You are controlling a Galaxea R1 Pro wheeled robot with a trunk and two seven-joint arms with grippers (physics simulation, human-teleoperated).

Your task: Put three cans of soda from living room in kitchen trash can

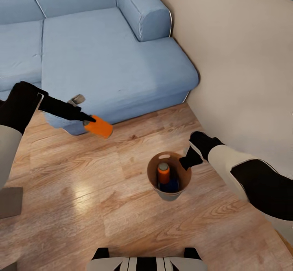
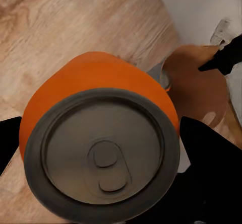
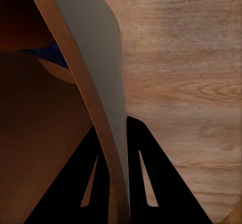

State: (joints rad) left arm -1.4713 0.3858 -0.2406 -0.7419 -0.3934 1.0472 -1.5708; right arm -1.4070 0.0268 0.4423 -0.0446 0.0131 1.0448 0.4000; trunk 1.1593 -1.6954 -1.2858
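Note:
My left gripper (image 1: 90,120) is shut on a bright orange can of soda (image 1: 99,127), held tilted above the wood floor in front of the sofa. In the left wrist view its grey metal top (image 2: 101,153) faces the camera, with a black finger (image 2: 206,153) on either side. The tash can (image 1: 179,174), grey outside and tan inside, is held up above the floor to the right. It holds a second orange can (image 1: 163,172) and a dark blue can (image 1: 171,185). My right gripper (image 1: 187,162) is shut on its rim, one finger on each side of the wall (image 3: 96,58).
A blue corner sofa (image 1: 114,51) fills the far left and middle. A pale wall (image 1: 244,59) runs along the right, close behind my right arm. A grey block (image 1: 10,202) sits at the left edge. The robot's base (image 1: 146,263) shows at the near edge.

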